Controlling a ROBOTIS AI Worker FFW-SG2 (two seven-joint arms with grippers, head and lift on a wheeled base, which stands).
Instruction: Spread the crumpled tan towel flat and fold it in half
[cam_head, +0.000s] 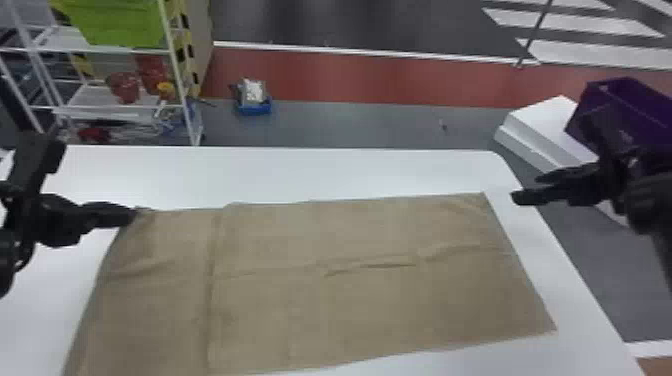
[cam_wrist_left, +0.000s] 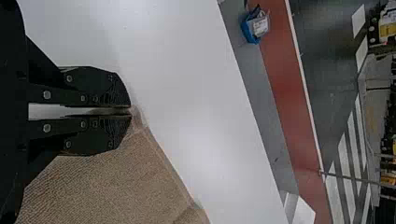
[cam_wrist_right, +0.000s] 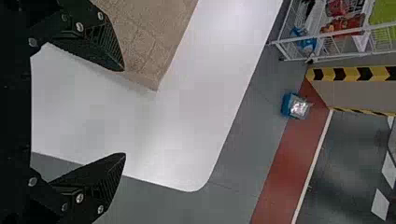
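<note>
Left wrist view: I judge spreading nearly done, left gripper (cam_wrist_left: 131, 112) pinching towel (cam_wrist_left: 116, 186); open right gripper (cam_wrist_right: 124, 112) needs the corner (cam_wrist_right: 153, 80) beside it.

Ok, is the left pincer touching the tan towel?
Touching. The left wrist view shows the left pincer closed on a corner of the tan towel, cloth caught between its fingertips.

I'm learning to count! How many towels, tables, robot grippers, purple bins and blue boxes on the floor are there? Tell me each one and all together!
Towel: 1
Table: 1
Left gripper and right gripper: 2
Purple bin: 1
Blue box on the floor: 1
Total: 6
</note>
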